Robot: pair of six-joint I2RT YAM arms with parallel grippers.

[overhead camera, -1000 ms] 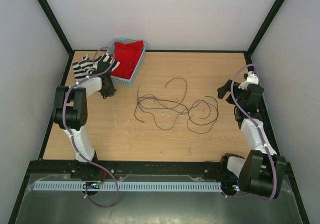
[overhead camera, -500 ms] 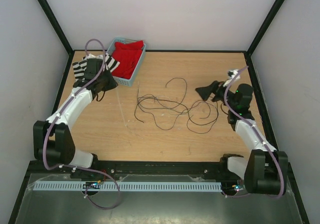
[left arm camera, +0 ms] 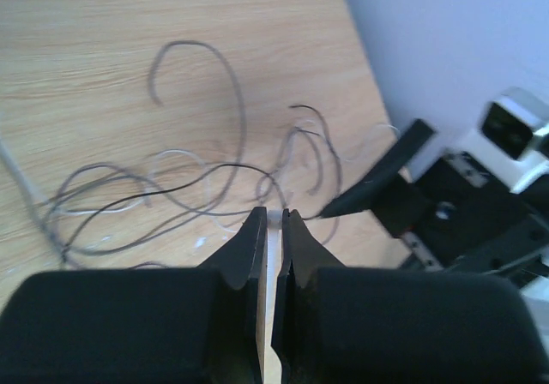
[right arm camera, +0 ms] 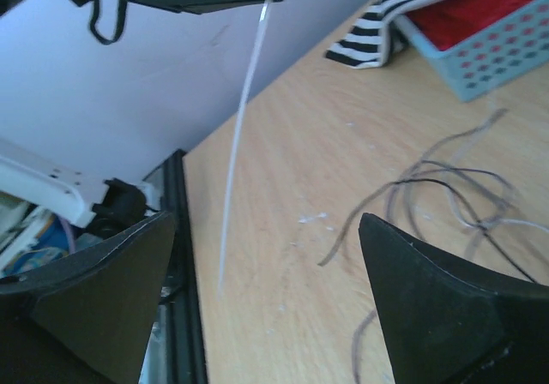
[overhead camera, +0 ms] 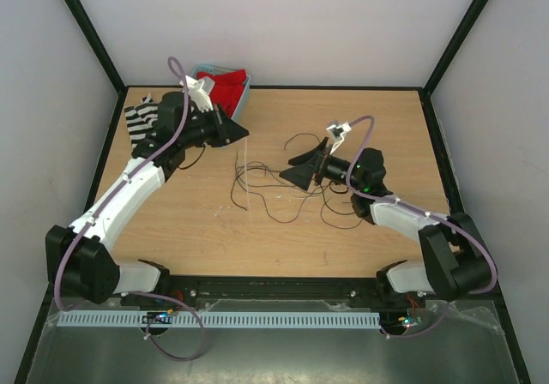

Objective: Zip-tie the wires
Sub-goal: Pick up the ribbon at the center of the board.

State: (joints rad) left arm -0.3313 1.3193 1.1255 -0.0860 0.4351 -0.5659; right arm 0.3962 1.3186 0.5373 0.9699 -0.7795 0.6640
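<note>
The wires (overhead camera: 296,184) lie in loose dark and pale loops on the middle of the wooden table, also seen in the left wrist view (left arm camera: 171,178) and the right wrist view (right arm camera: 446,187). My left gripper (overhead camera: 243,134) hovers at their left end, shut on the top of the zip tie (overhead camera: 247,178). The white strip hangs straight down toward the table (right arm camera: 240,144) and shows between the left jaws (left arm camera: 274,255). My right gripper (overhead camera: 292,171) stands open just above the wires, fingers pointing left at the zip tie, nothing between them (right arm camera: 266,221).
A light blue basket (overhead camera: 236,101) with red cloth stands at the back left, with a black-and-white striped cloth (overhead camera: 141,118) beside it. The left arm's body (overhead camera: 137,178) stretches across the left of the table. Black frame rails edge the table (overhead camera: 257,277).
The left arm swung from beside the basket toward the middle, carrying the zip tie. The right arm reached left from the right edge to over the wires, staying open.
</note>
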